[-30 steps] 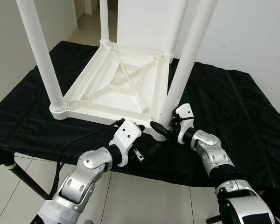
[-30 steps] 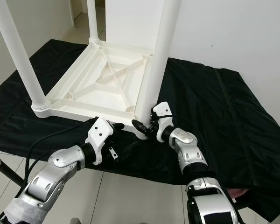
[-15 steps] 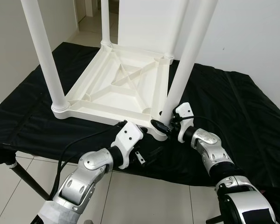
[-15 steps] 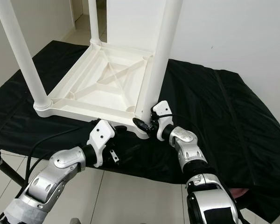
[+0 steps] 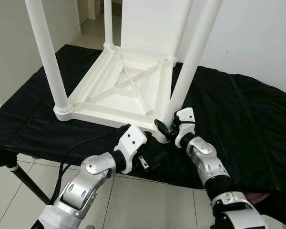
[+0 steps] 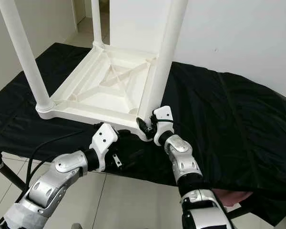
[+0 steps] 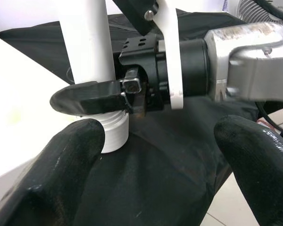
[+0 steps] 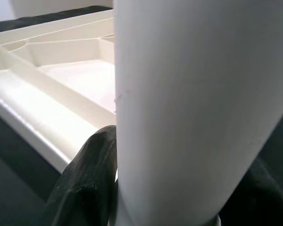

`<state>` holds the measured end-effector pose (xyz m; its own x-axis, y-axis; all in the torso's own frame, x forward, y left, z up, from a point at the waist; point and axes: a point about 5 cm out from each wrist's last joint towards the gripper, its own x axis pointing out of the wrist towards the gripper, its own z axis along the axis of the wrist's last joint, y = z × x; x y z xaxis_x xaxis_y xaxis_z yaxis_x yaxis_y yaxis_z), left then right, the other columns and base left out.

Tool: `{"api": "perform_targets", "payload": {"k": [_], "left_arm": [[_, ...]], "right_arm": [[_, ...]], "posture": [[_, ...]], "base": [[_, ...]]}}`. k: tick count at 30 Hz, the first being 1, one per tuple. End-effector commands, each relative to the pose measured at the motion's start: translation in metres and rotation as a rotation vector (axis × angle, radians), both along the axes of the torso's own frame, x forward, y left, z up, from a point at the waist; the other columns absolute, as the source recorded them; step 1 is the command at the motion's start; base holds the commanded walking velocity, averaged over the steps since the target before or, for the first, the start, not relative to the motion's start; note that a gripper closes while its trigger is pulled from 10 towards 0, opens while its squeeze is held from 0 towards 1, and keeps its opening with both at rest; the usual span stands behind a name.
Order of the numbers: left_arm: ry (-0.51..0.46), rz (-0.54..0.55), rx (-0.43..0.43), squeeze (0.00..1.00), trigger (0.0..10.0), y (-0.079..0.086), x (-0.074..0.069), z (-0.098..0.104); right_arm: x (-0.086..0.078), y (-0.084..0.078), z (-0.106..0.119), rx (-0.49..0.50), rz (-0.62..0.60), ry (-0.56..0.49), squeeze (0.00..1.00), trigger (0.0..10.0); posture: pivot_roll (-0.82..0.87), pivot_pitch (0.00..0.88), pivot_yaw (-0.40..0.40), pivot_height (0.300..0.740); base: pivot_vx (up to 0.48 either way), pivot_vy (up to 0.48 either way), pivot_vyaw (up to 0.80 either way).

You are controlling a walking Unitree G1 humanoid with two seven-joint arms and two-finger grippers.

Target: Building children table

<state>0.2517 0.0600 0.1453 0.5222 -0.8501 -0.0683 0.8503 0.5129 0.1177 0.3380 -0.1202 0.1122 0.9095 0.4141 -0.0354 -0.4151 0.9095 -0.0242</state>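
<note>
A white children's table [image 5: 119,90] lies upside down on a black cloth, its round white legs pointing up. My right gripper [image 5: 166,130] is shut on the base of the near right leg [image 5: 190,62], just above its threaded socket at the table's corner. In the right wrist view the leg [image 8: 198,108] stands between the black fingers [image 8: 85,179]. My left gripper [image 7: 155,174] is open, low in front of that same corner and apart from it; its fingertips [image 7: 61,179] face the right gripper's wrist [image 7: 188,61].
The black cloth [image 5: 248,119] covers a folding stand; its front edge runs just under both wrists. Another leg [image 5: 47,57] rises at the near left corner, and two more [image 5: 107,24] at the far side. A black cable [image 5: 81,143] trails from my left arm. Tiled floor lies below.
My right forearm has swung in toward the left while its gripper stays on the leg's base. The left gripper has hardly moved. The camera shifted slightly.
</note>
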Motion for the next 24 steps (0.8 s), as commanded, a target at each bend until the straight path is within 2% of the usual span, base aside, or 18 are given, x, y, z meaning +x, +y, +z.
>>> {"api": "perform_targets", "payload": {"k": [1, 2, 5, 7, 8, 10, 15, 16, 17, 18, 22, 24], "left_arm": [[-0.001, -0.070, 0.004, 0.00, 10.0, -0.004, -0.004, 0.001], [-0.004, -0.071, 0.006, 0.00, 10.0, -0.004, -0.004, 0.001], [-0.006, -0.071, 0.007, 0.00, 10.0, -0.004, -0.003, 0.002], [-0.009, -0.069, 0.009, 0.00, 10.0, -0.003, -0.003, 0.002], [-0.009, -0.069, 0.009, 0.00, 10.0, -0.003, -0.003, 0.002], [-0.011, -0.066, 0.010, 0.00, 10.0, -0.003, -0.002, 0.002], [-0.013, -0.064, 0.007, 0.00, 10.0, -0.004, -0.001, 0.002], [-0.013, -0.066, 0.006, 0.00, 10.0, -0.004, -0.002, 0.002], [-0.013, -0.068, 0.006, 0.00, 10.0, -0.005, -0.002, 0.002], [-0.013, -0.067, 0.006, 0.00, 10.0, -0.005, -0.002, 0.002], [-0.013, -0.065, 0.005, 0.00, 10.0, -0.005, -0.002, 0.002], [-0.013, -0.062, 0.005, 0.00, 10.0, -0.004, -0.002, 0.002]], "right_arm": [[-0.004, -0.009, -0.016, 0.004, -0.113, 0.091, 0.00, 10.0], [-0.007, -0.007, -0.016, 0.015, -0.179, 0.090, 0.00, 10.0], [-0.010, -0.004, -0.016, 0.043, -0.244, 0.093, 0.00, 10.0], [-0.018, 0.008, -0.016, 0.074, -0.363, 0.107, 0.00, 10.0], [-0.018, 0.008, -0.016, 0.074, -0.363, 0.107, 0.00, 10.0], [-0.023, 0.025, -0.014, 0.098, -0.351, 0.117, 0.00, 10.0], [-0.023, 0.029, -0.007, 0.113, -0.321, 0.106, 0.00, 10.0], [-0.022, 0.026, -0.005, 0.134, -0.312, 0.096, 0.94, 10.0], [-0.022, 0.025, -0.003, 0.148, -0.308, 0.091, 0.94, 10.0], [-0.022, 0.023, -0.001, 0.156, -0.290, 0.079, 1.00, 10.0], [-0.023, 0.019, 0.002, 0.145, -0.270, 0.065, 1.00, 10.0], [-0.023, 0.009, 0.003, 0.135, -0.229, 0.057, 1.00, 10.0]], "posture": [[-0.03, 0.000, -0.079, 0.740], [-0.03, 0.000, -0.080, 0.740], [-0.03, 0.000, -0.080, 0.740], [-0.02, 0.000, -0.088, 0.740], [-0.02, 0.000, -0.088, 0.740], [-0.02, 0.000, -0.092, 0.740], [-0.02, 0.000, -0.096, 0.740], [-0.02, 0.000, -0.097, 0.740], [-0.02, 0.000, -0.097, 0.740], [-0.02, 0.000, -0.099, 0.740], [-0.02, 0.000, -0.101, 0.740], [-0.01, 0.000, -0.104, 0.740]], "base": [[0.000, 0.000, 0.00], [0.000, 0.000, 0.00], [0.000, 0.000, 0.00], [0.000, 0.000, 0.00], [0.000, 0.000, 0.00], [0.000, 0.000, 0.00], [0.000, 0.000, 0.00], [0.000, 0.000, 0.00], [0.000, 0.000, 0.00], [0.000, 0.000, 0.00], [0.000, 0.000, 0.00], [0.000, 0.000, 0.00]]}}
